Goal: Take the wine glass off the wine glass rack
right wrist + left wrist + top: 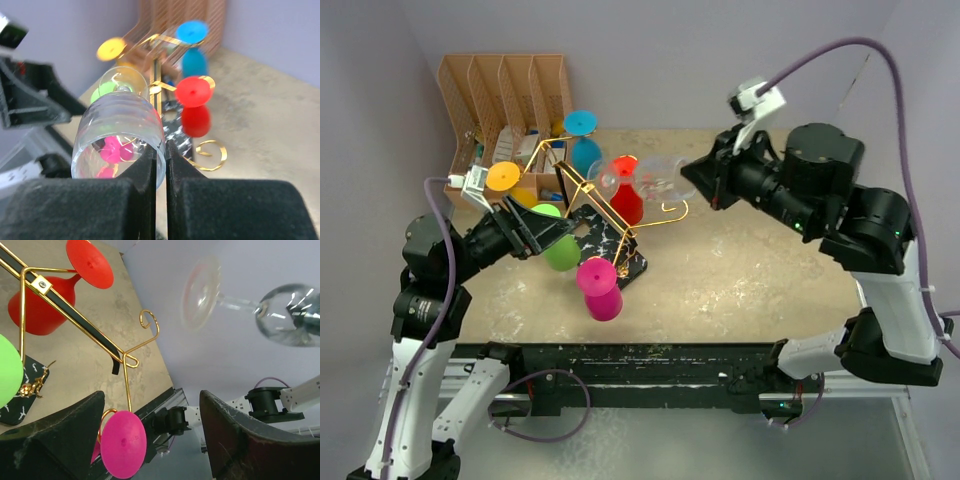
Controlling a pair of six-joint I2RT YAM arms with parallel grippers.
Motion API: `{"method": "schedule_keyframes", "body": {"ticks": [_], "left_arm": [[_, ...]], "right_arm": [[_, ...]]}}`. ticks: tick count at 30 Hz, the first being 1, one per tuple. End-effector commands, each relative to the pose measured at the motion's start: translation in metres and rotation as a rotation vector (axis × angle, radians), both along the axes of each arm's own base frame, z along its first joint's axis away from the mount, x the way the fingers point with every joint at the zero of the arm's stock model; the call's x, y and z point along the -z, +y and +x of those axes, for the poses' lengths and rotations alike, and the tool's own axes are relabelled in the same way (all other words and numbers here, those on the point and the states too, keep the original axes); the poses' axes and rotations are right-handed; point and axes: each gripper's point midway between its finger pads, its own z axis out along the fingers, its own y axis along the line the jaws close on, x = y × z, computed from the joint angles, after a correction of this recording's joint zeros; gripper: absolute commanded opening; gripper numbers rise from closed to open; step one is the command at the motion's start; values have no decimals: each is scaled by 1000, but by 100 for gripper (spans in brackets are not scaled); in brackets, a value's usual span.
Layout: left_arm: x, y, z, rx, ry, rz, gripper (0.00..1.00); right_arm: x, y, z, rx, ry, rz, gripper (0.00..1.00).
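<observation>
Above the table (760, 285), just right of the rack (620, 250), the clear wine glass (665, 180) lies on its side in the air, its bowl toward the right arm and its foot pointing back at the rack. The right gripper (708, 180) has it by the rim. In the right wrist view the two fingers (215, 205) are pressed almost together, with the thin wall of the wine glass (117, 135) pinched in the narrow slit between them. Seen from the left wrist, the wine glass (282, 315) hangs against the grey wall, apart from the gold wire arms and their curled ends. From above, its foot overlaps the foot of the red glass (627, 200), and contact there cannot be judged. The left gripper (555, 232) sits on the left side of the rack, close beside the green glass (560, 252). Its fingers (60, 435) stand wide apart with nothing between them, and whether one brushes the green glass cannot be told. Five coloured glasses hang upside down from the wire arms: the red glass in the middle, the green glass on the left, a pink glass (602, 290) at the near end, a blue glass (585, 150) at the far end and a yellow glass (503, 176) at the far left. The rack stands on its black, white-veined base near the middle left of the table. An orange-brown file organiser (505, 85) stands behind it in the back left corner.
</observation>
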Motion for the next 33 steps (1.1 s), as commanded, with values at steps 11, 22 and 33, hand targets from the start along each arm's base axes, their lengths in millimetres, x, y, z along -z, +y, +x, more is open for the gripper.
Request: {"method": "schedule_keyframes", "body": {"ticks": [11, 22, 33], "left_arm": [[-14, 62, -18, -339, -238, 225, 79], [26, 101, -23, -502, -228, 408, 78], [69, 109, -13, -521, -178, 492, 77]], "right_arm": [[-57, -153, 142, 742, -220, -66, 0], [118, -265, 281, 839, 313, -47, 0], [180, -273, 309, 876, 405, -203, 0]]}}
